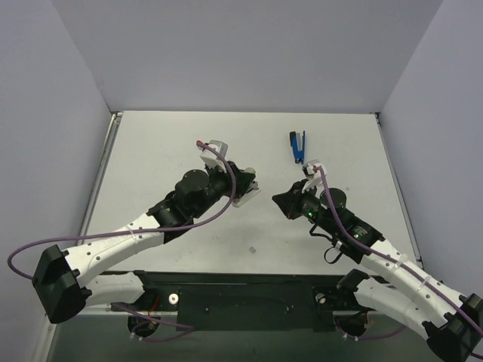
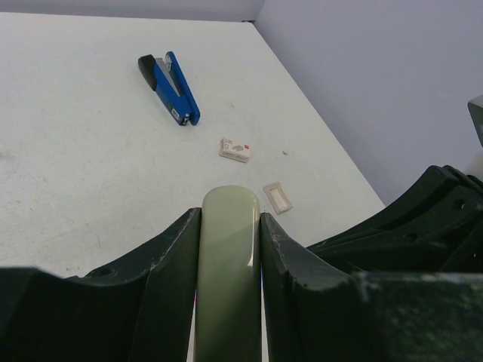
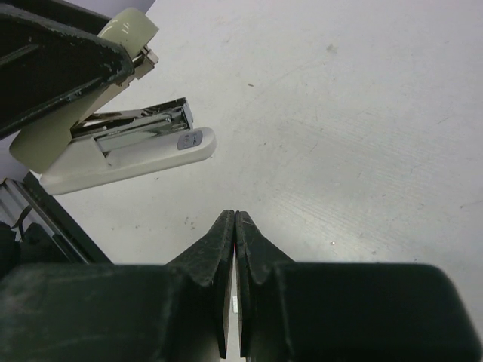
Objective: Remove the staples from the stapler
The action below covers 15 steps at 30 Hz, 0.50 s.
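Observation:
My left gripper (image 1: 243, 187) (image 2: 230, 216) is shut on the top arm of a pale cream stapler (image 2: 229, 256) and holds it above the table. The right wrist view shows the stapler (image 3: 128, 157) hinged open, with its metal magazine (image 3: 139, 124) exposed. My right gripper (image 1: 278, 197) (image 3: 235, 216) is shut, a short way in front of the stapler's nose and apart from it. A tiny pale bit (image 3: 235, 304) shows in the slit between its fingers; I cannot tell whether it is pinched. A tiny pale staple bit (image 1: 252, 249) (image 3: 332, 243) lies on the table.
A blue and black stapler (image 1: 297, 145) (image 2: 170, 88) lies at the back right. A small white staple box (image 2: 235, 148) and a small pale tray-like piece (image 2: 278, 197) lie near it. Grey walls enclose the white table (image 1: 166, 151) on three sides.

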Each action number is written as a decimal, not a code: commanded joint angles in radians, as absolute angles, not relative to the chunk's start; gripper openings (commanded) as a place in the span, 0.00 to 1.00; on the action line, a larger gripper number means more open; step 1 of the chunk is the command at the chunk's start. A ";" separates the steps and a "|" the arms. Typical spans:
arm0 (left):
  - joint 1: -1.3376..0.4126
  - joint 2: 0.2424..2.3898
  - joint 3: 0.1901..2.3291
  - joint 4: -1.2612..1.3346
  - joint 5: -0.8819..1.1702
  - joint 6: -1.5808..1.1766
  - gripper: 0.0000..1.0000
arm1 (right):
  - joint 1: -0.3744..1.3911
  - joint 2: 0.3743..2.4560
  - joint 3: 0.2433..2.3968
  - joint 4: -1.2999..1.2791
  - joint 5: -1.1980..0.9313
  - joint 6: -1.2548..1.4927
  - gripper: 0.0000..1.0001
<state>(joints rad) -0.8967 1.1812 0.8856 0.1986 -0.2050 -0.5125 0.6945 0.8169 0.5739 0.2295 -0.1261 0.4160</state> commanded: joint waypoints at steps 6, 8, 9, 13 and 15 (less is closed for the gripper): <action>-0.897 1.101 0.865 0.259 -0.169 -0.520 0.00 | 0.706 0.837 0.569 0.285 -0.299 0.485 0.00; -0.897 1.097 0.853 0.279 -0.137 -0.531 0.00 | 0.712 0.867 0.558 0.343 -0.310 0.515 0.00; -0.897 1.091 0.850 0.293 -0.117 -0.535 0.00 | 0.716 0.876 0.555 0.386 -0.319 0.523 0.00; -0.897 1.068 0.815 0.344 -0.058 -0.546 0.00 | 0.719 0.922 0.546 0.478 -0.348 0.563 0.00; -0.897 1.055 0.793 0.365 -0.042 -0.549 0.00 | 0.721 0.940 0.545 0.514 -0.359 0.580 0.00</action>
